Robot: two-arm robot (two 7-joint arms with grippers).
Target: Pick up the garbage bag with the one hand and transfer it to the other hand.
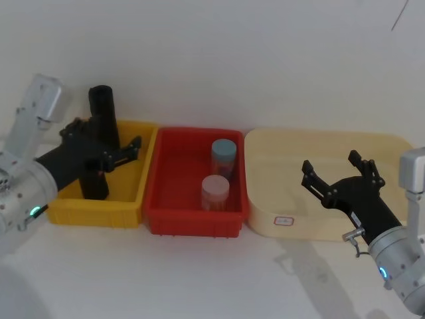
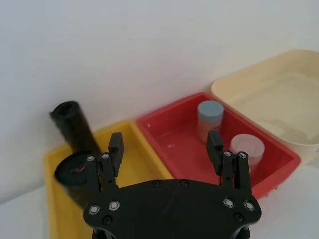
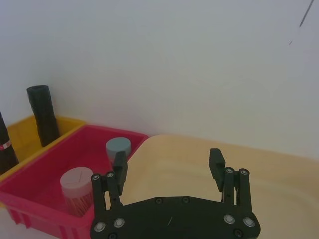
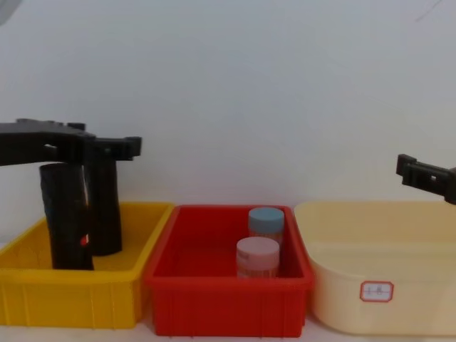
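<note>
- Here, the garbage bag (image 4: 68, 214) stands upright in the near-left part of the yellow bin (image 4: 71, 303). In the chest view only a scrap of red label shows, low on its flank.
- In the head view its upper half is hidden behind the left gripper (image 2: 165, 147). Only the base shows, at six o'clock of the plain black roll (image 1: 101, 109).
- That plain black roll stands upright at the back of the same bin, just beside the bag; whether the two touch cannot be told.
- The left gripper, on the arm with the green ring, hovers just above the rolls' tops, fingers spread wide with nothing between them. In its wrist view the bag's top lies outside one finger (image 2: 115, 149), partly covered by it.
- The red bin (image 1: 192, 222), at three o'clock of the yellow one, holds a blue-lidded jar (image 1: 224, 154), with a pink-lidded jar (image 1: 215, 191) at six o'clock of it.
- The right gripper (image 3: 168, 160), on the arm with the blue ring, hangs spread and empty over the cream tub (image 1: 319, 226), at three o'clock of the red bin. In the chest view the right edge cuts it off, leaving one fingertip.
</note>
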